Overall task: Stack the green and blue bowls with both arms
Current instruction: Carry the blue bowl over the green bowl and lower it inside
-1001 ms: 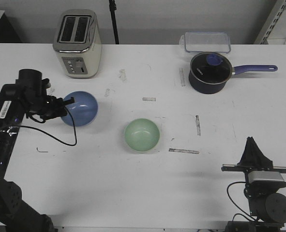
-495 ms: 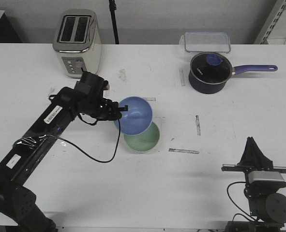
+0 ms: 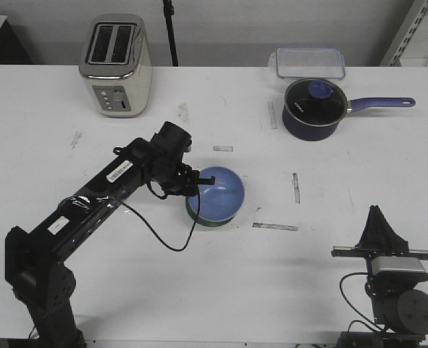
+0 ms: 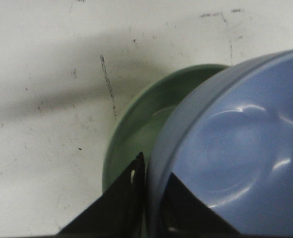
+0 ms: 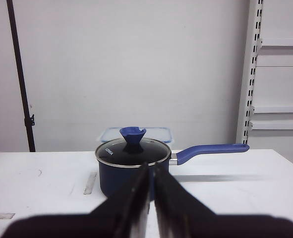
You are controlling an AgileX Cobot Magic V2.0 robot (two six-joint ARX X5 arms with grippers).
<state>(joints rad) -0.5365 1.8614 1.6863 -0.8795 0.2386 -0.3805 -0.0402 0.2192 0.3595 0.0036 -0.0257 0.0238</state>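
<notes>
White table [image 3: 127, 290], scuffed and tape-marked, with a toaster [image 3: 116, 65] at the far left, a clear lidded container [image 3: 309, 62] and a dark saucepan [image 3: 313, 109] with a purple handle at the far right, both well apart from the bowls. Left arm reaches to mid-table, its gripper [image 3: 193, 185] clamped on the far-left rim of the blue bowl [image 3: 221, 194], one finger [image 4: 121, 203] outside the wall and one inside; bowl sits tilted over the green bowl [image 4: 136, 124], covering most of it, though full seating is unclear. Right gripper [image 3: 379, 226] parked at the near right, fingers pressed together, holding nothing.
</notes>
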